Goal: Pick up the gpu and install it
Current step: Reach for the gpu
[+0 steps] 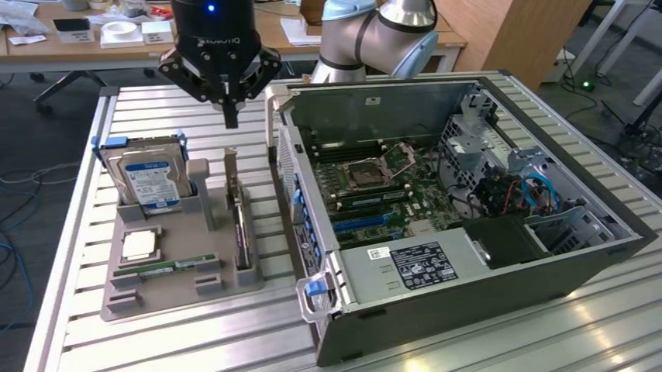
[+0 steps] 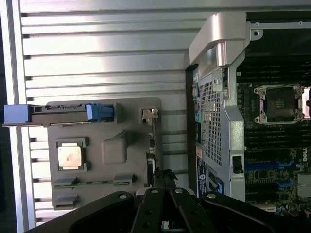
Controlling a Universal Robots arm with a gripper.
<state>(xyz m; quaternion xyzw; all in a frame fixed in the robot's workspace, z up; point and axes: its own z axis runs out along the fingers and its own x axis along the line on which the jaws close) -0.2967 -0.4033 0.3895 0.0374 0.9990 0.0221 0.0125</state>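
The gpu [image 1: 240, 226] stands on its edge in a slot of the grey holder tray [image 1: 207, 291], silver bracket end toward the back. In the wrist view the gpu [image 2: 152, 148] shows edge-on as a thin dark strip with its bracket at one end. My gripper [image 1: 229, 116] hangs above the tray's back end, over the gpu's line, well clear of it. Its black fingers are shut together to a point with nothing between them. In the wrist view the gripper [image 2: 165, 178] meets over the card's near end.
The tray also holds a hard drive [image 1: 152, 182] with blue rails, a processor [image 1: 139, 245] and a memory stick [image 1: 166, 267]. The open computer case [image 1: 414, 279] lies to the exterior view's right, its motherboard [image 1: 377, 190] exposed. Everything rests on a slatted metal table [image 1: 155, 341].
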